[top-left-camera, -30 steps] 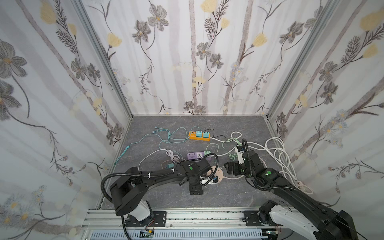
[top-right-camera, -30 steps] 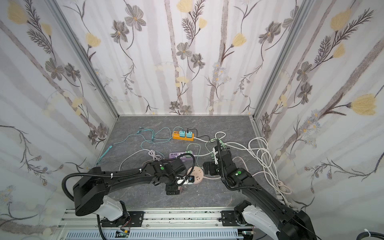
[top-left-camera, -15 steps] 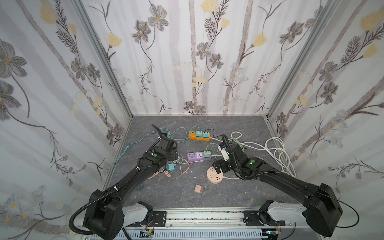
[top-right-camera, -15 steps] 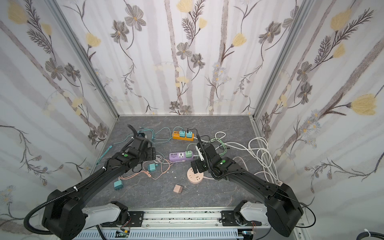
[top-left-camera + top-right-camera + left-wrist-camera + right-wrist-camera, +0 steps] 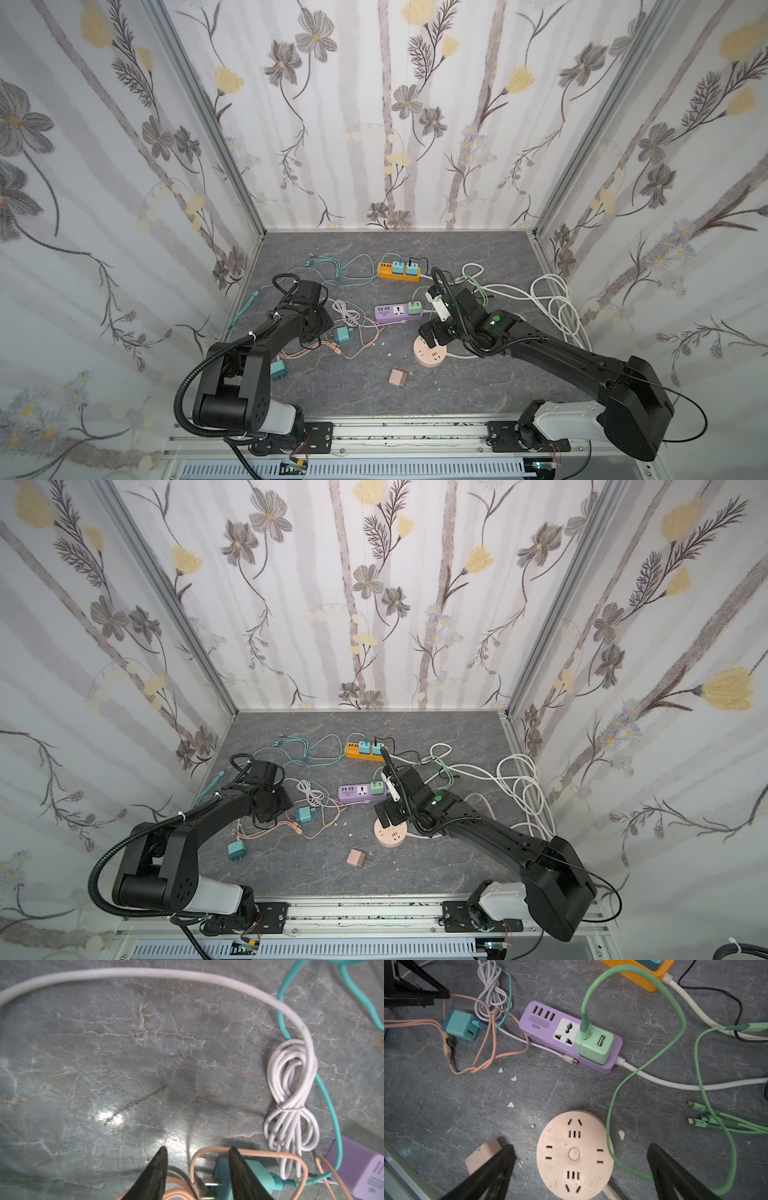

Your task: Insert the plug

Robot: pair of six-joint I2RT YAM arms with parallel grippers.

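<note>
Left gripper (image 5: 197,1149) low over the teal plug (image 5: 259,1176). Fingers partly apart, nothing clamped. One finger (image 5: 239,1169) overlaps the plug body in the wrist view, contact unclear; the other finger stands clear of it. Prongs (image 5: 212,1183) sit in the gap.

Plug lies on its side on the floor (image 5: 104,1053), prongs level, near the purple strip (image 5: 392,312). Peach cable (image 5: 270,1154) loops over its prong end; teal lead (image 5: 330,1105) runs to its rear.

Right gripper (image 5: 581,1147) spread wide, empty, above the round socket (image 5: 589,1167). Pink plug (image 5: 483,1153) loose beside it.

Handling, by judgement:
- Small hard plastic cube: light, stiff, smooth-sided, so it may slip or twist between the fingers.
- Hold the two flat flanks of the body, behind the prongs, leaving them free.
- The present straddle looks set too far toward the prongs.
- The lead and the peach loop will likely drag and could tip the plug on lifting.
- Prongs are thin and could bend if pushed in askew
</note>
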